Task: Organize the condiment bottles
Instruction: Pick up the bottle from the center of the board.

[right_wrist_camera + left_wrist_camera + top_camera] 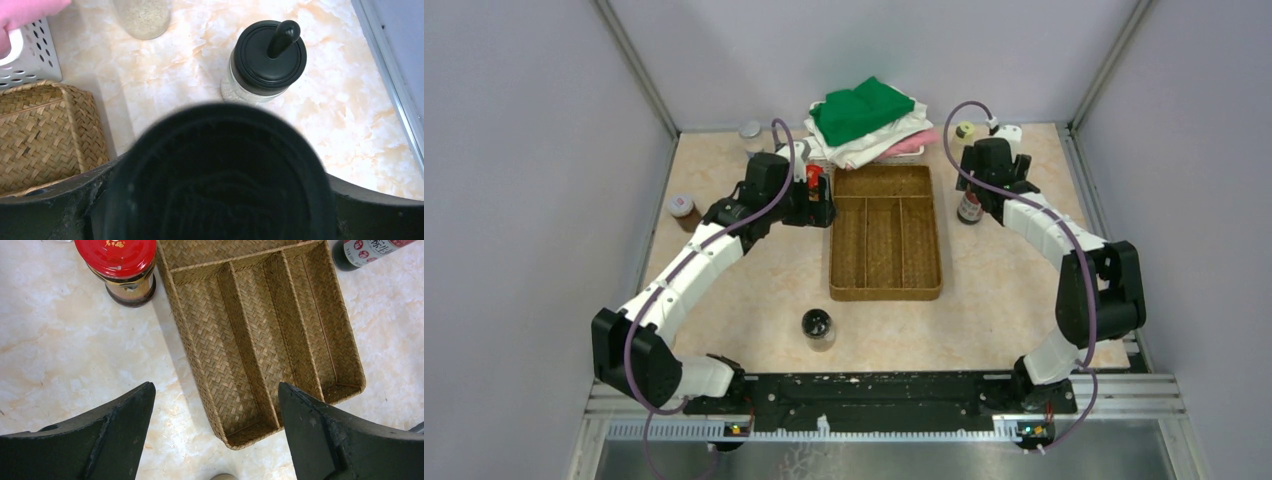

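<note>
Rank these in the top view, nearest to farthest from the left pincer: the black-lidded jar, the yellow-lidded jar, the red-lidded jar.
Measured from the left pincer:
1. The red-lidded jar, right beside it.
2. The black-lidded jar, alone toward the front, near the arm bases.
3. The yellow-lidded jar, at the back right of the table.

**Tray, cloths and basket on the marble top**

You see a brown woven tray (885, 240), divided into three long compartments and one crosswise, on the marbled table (754, 290). Just behind its far edge sit a cloth pile (864, 118), green over white, and a white perforated basket (25, 55).
</note>
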Robot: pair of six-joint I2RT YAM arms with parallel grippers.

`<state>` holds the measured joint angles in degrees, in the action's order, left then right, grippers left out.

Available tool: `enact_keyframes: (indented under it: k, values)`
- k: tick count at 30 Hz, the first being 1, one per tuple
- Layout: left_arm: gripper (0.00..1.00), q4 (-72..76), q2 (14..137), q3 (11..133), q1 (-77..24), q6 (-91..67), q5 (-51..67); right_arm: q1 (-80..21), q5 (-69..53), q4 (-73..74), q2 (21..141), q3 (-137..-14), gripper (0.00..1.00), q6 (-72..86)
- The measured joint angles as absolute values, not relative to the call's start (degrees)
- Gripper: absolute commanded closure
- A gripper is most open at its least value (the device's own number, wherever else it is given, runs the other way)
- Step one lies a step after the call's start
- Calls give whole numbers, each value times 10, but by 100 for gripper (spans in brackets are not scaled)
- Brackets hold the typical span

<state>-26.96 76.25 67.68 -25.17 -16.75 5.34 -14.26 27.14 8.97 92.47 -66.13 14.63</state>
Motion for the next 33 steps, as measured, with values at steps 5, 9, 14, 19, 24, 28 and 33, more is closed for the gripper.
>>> enact_keyframes:
  k: [5,9,14,19,24,28,33]
  values:
    - [1,-270,762,677,-252,-165,57,-146,284,83,929,-661,11,148]
    - [1,-270,758,672,-251,-162,58,-157,296,72,940,-661,11,149]
    - [1,-271,744,664,-248,-157,55,-177,310,68,967,-668,11,149]
    - [1,-272,728,659,-246,-150,53,-195,338,60,992,-682,17,148]
    - [1,-272,721,654,-243,-146,53,-201,356,49,1000,-687,19,148]
    - [1,-273,721,649,-241,-142,53,-208,365,49,1000,-687,18,148]
    - [1,-273,721,645,-240,-137,53,-212,384,39,1000,-678,25,151]
